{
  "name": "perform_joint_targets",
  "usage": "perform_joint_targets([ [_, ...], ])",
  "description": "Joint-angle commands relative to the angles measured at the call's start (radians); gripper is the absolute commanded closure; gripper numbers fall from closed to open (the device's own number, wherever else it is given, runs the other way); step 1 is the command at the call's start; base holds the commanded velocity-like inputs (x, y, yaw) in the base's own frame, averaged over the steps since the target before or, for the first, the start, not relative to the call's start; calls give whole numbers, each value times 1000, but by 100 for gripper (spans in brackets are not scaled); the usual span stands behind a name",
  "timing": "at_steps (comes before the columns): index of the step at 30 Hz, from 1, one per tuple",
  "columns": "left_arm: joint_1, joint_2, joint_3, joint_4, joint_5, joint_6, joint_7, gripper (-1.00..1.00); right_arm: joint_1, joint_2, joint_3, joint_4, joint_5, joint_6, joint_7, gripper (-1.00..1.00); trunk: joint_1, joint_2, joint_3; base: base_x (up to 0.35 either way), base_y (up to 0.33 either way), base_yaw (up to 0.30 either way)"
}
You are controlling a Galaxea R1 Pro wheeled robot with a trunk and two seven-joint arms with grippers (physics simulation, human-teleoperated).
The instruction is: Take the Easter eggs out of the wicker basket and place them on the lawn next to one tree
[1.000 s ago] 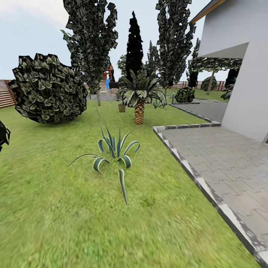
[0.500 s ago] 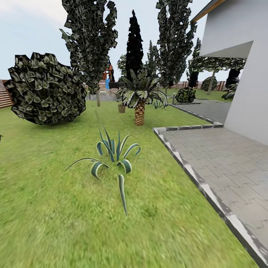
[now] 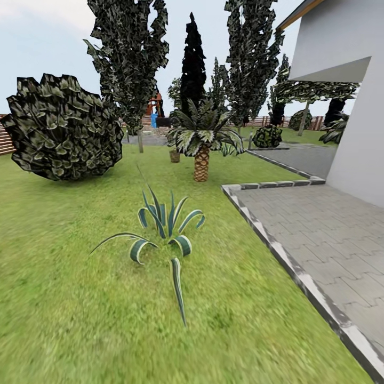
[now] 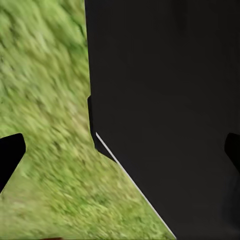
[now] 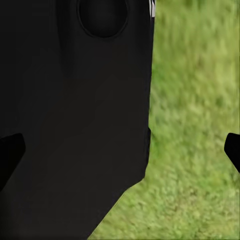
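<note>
**Inspector:** Lawn [image 3: 80, 298] first. Condition?

**Onlooker:** Mottled green grass, flat, running from the near ground back to the tree [image 3: 130, 58]. The tree has a slim pale trunk under a dark, blocky, pale-speckled crown. A second tree of the same kind [image 3: 250, 58] stands further right.

**Inspector:** Containers?

**Onlooker:** One small brown container [image 3: 174, 155] sits on the grass far back, just left of the palm [image 3: 201, 138]. It is too distant to judge its weave or contents.

**Inspector:** Other items?

**Onlooker:** A spiky plant [image 3: 165, 229] with striped, curving blades stands mid-lawn. A round, faceted dark shrub [image 3: 64, 128] is on the left, with slatted brown fence [image 3: 4, 140] behind it. A narrow black cypress [image 3: 192, 64] rises between the two trees. The palm's trunk is scaly. On the right, grey interlocking paving [image 3: 320, 234] with a pale kerb meets a smooth white house wall [image 3: 352, 106].

**Inspector:** Jaws?

**Onlooker:** The left jaws stand wide, with dark fingertips [image 4: 10, 155] at opposite edges of the wrist view and nothing between them. Beyond them are grass and a black robot panel [image 4: 170, 100]. The right jaws are also wide and empty, fingertips [image 5: 10, 155] apart.
</note>
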Motion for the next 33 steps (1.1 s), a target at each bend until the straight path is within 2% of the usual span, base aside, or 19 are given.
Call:
perform_joint_targets([
  [1,0,0,0,-2,0,1,0,-100,0,0,0,0,0,0,0,-100,1,0,-1,299,208,0],
  [21,1,0,0,-2,-2,-1,0,-100,1,0,1,0,0,0,0,-100,1,0,-1,298,197,-5],
  [33,0,0,-1,-2,-3,-1,0,-100,0,0,2,0,0,-2,0,-100,1,0,-1,294,198,-250],
])
